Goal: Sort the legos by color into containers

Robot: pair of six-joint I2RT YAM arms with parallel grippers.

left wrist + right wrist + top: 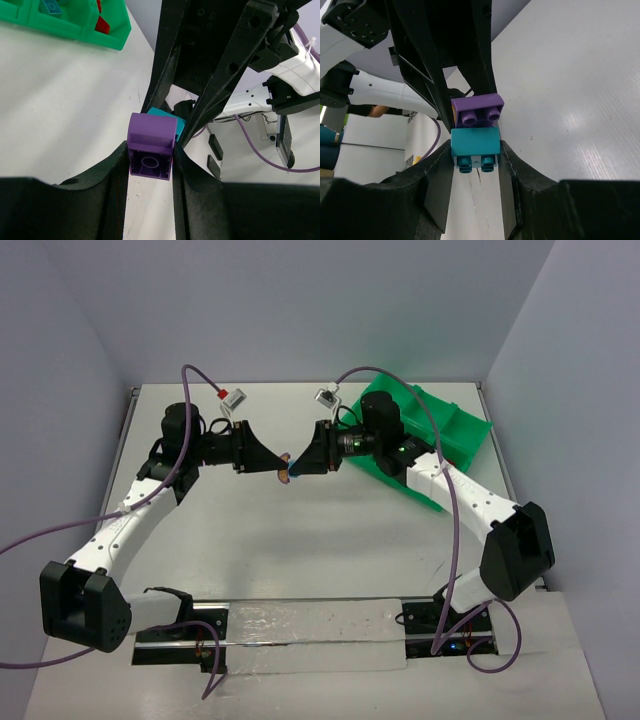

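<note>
Left of the tray point(462, 430), the two arms meet tip to tip. The left gripper point(150, 167) pinches a purple brick point(151, 150) and the right gripper point(476, 162) pinches a cyan brick point(475, 142), and the two bricks touch each other. Inside the tray lie a red brick point(103, 24) and a blue brick point(51, 6).

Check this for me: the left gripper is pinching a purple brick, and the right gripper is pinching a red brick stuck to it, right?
Not red: the right gripper pinches a cyan-blue brick, as the right wrist view shows. The left gripper does pinch the purple brick joined to it.
</note>
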